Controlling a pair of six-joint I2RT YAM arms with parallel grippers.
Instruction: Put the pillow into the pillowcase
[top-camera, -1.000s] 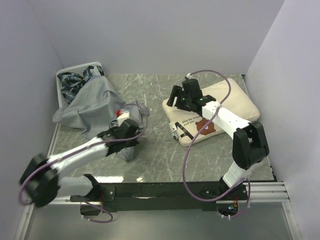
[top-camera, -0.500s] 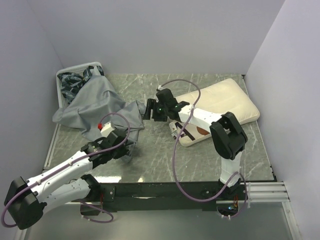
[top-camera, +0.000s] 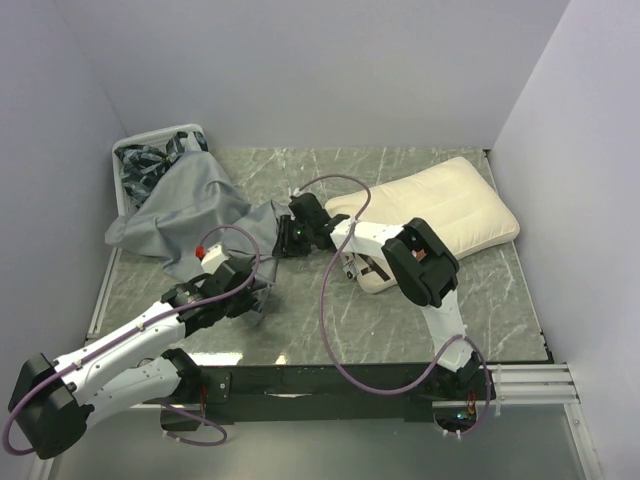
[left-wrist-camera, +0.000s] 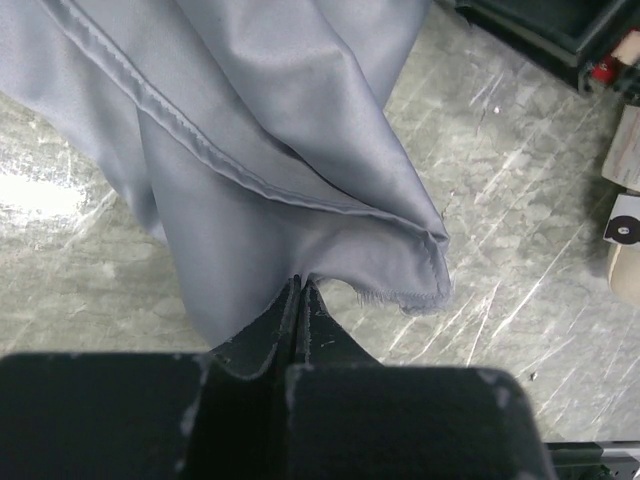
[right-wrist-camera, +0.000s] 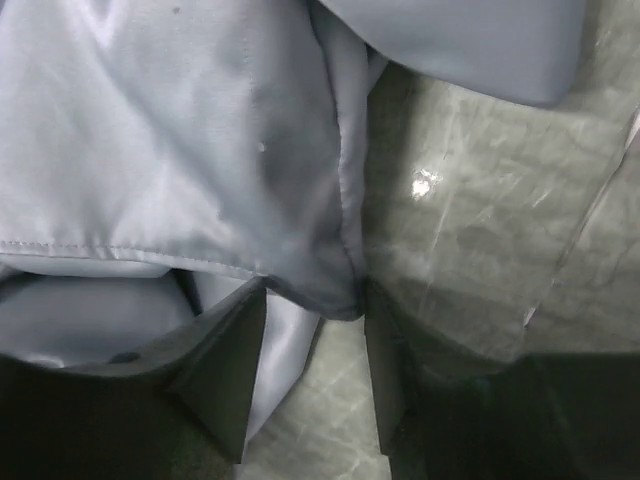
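The grey pillowcase (top-camera: 190, 215) lies crumpled at the left, its open end trailing toward the table's middle. My left gripper (top-camera: 255, 292) is shut on the cloth's near edge (left-wrist-camera: 300, 240). My right gripper (top-camera: 283, 238) is open, its jaws straddling a hemmed corner of the pillowcase (right-wrist-camera: 300, 210) and closing on it. The cream-white pillow (top-camera: 440, 215) lies at the right; a strip of brown print shows at its near left edge, partly hidden by my right arm.
A white basket (top-camera: 128, 165) with dark blue-and-white patterned cloths stands at the back left corner, the pillowcase draped against it. Grey walls close in the left, back and right. The marbled tabletop (top-camera: 330, 310) shows between the arms.
My right arm has swung left from over the pillow to the pillowcase's open end. My left gripper has drawn back toward the near edge with the cloth in its grip.
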